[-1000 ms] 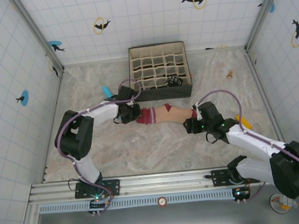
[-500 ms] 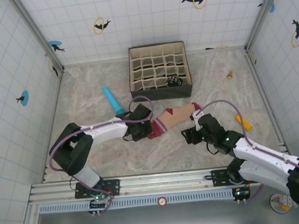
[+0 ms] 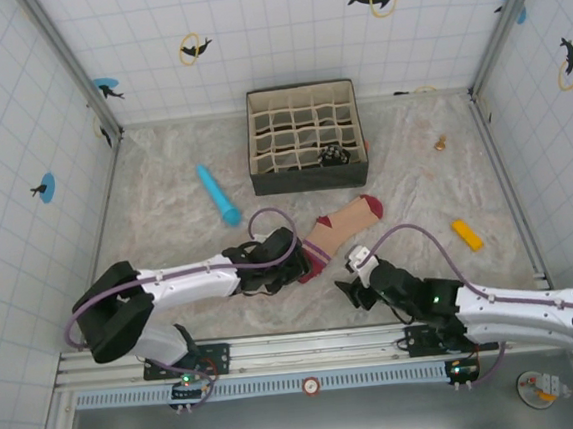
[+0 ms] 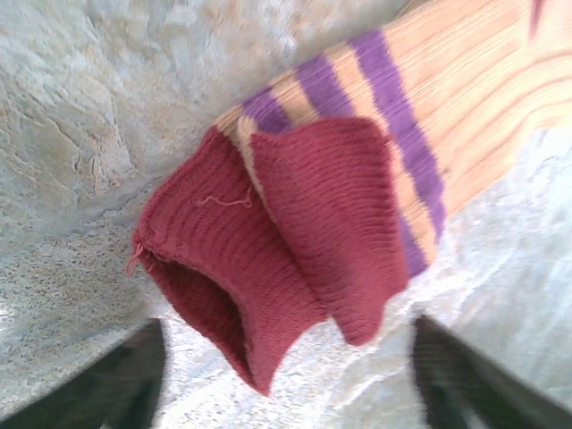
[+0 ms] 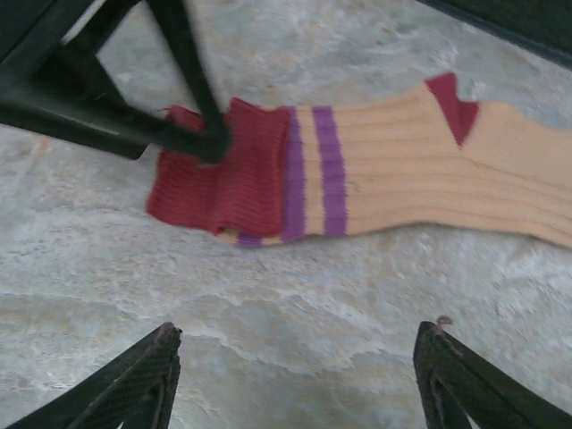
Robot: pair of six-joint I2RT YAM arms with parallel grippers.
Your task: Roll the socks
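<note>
A: How much of the rolling could be counted as done?

B: Very little, it was judged. The peach sock [image 3: 340, 226] was laid out at full length on the tabletop [image 3: 169, 245], just in front of the divided box [image 3: 309, 180]. Its maroon toe was pointed toward the box and its cuff [image 4: 295, 259] was turned toward the arms. No roll had been formed — only the edge of the cuff was seen doubled over on itself.

A: And was it held?

B: It was not. The left gripper [image 3: 299, 264] was found released, its fingers [image 4: 134, 380] spread wide to either side of the cuff. In the right wrist view one of its fingertips was seen touching the maroon band, but nothing was clamped. The right gripper [image 3: 347, 277] was likewise spread open with nothing between its fingers, and was hung near the cuff end, apart from the fabric.

A: What of the second sock?

B: A dark, striped bundle [image 3: 334, 155] was noted in one compartment of the box. It was taken for the black-and-white sock, though at that size it could not be told for certain.

A: So what was left?

B: The peach sock was yet to be gripped at the cuff and rolled up toward the toe — nearly the whole job, by that reckoning.
</note>
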